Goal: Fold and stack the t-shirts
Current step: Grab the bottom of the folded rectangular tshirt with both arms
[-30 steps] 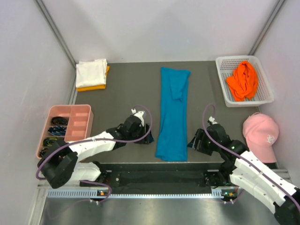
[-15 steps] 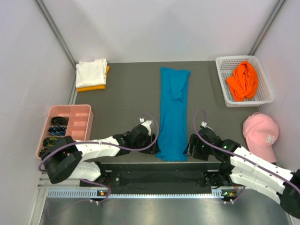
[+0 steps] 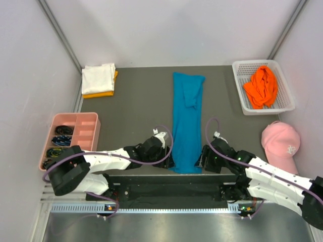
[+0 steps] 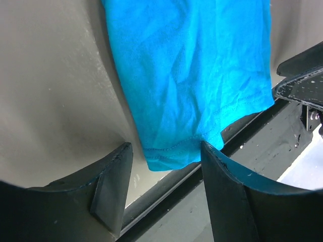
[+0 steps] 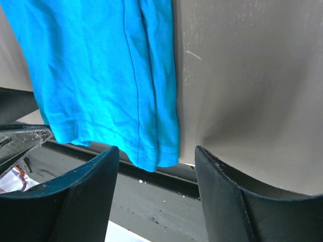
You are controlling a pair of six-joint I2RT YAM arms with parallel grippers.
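Down the middle of the table (image 3: 136,101) lies the teal-blue t-shirt (image 3: 185,121), a long strip whose near hem reaches the near edge. The left gripper (image 4: 164,161) and right gripper (image 5: 154,156) stand open and empty (nothing pinched), each straddling a hem corner. Closing too shallow might catch only one layer, so the fold could slide apart.

A long t-shirt (image 3: 185,121) lies down the middle of the counter (image 3: 136,101), far to near, its near hem at the front edge. The left tool (image 4: 165,146) sits at that hem's left corner, the right tool (image 5: 156,149) at its right corner. In the far left corner a top t-shirt (image 3: 98,78) lies on a bottom t-shirt (image 3: 101,94). In the far right corner a basket (image 3: 239,70) holds a fourth t-shirt (image 3: 261,86). A cap (image 3: 280,143) sits before the basket; a divided tray (image 3: 83,131) sits by the left edge.
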